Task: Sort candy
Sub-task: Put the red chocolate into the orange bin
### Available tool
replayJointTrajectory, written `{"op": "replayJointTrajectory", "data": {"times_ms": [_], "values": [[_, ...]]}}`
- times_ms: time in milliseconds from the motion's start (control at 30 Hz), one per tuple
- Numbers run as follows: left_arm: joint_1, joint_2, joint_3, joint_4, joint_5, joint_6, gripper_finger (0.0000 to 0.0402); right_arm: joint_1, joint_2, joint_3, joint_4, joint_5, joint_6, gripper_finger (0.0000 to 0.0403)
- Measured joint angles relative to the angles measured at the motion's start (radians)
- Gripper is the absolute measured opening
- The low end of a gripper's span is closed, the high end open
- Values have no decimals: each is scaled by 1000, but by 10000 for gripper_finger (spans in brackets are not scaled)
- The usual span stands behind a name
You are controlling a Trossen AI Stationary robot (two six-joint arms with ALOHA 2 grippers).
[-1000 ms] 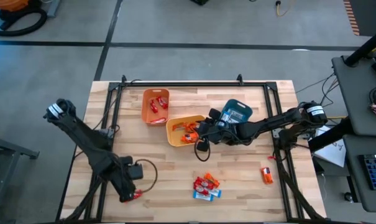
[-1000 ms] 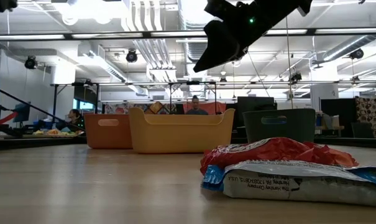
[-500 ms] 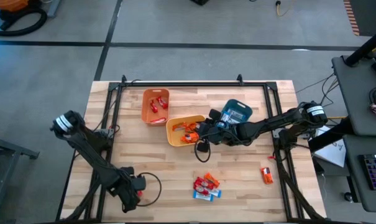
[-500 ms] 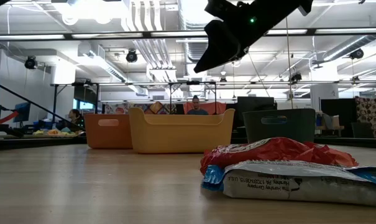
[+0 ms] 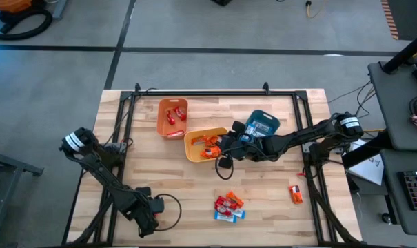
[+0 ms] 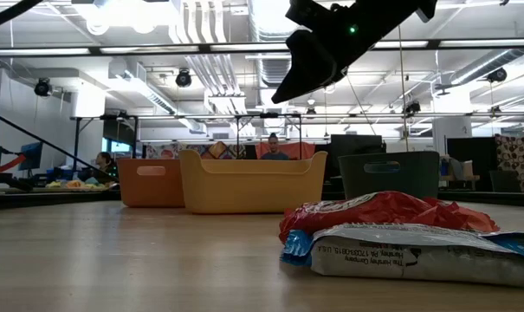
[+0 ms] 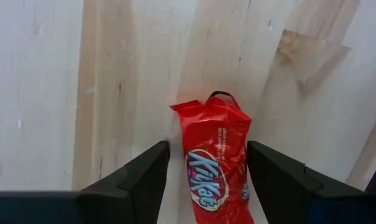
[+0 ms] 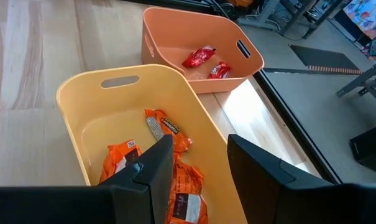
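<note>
My table is pale wood planks on a grey concrete floor. Across it I see a big hall with bright ceiling lights, white ducts, and people at desks.

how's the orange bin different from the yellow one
The orange bin holds red-wrapped candy, while the yellow bin holds orange packets. The orange bin sits nearer the table's far-left corner; the yellow bin is closer to the centre, under the right hand, whose fingers are open. Both are open-topped plastic bins with handle slots.
</note>
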Motion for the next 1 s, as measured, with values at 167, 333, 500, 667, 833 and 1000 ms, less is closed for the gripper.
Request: {"op": "replayJointTrajectory", "data": {"times_ms": [167, 333, 500, 667, 833, 1000], "values": [[0, -6, -2, -4, -1, 1, 167, 0, 0, 0, -1, -8, 0, 146], [0, -6, -3, -10, -5, 2, 110, 0, 0, 0, -1, -23, 5, 146], [0, -8, -3, 8, 0, 18, 60, 0, 0, 0, -1, -23, 5, 146], [0, -12, -3, 6, 0, 40, 41, 0, 0, 0, -2, -23, 5, 146], [3, -44, 12, 0, -9, 79, 39, 0, 0, 0, -2, -23, 5, 146], [20, -91, 56, 0, -123, 165, 39, 0, 0, 0, -2, -23, 9, 146]]}}
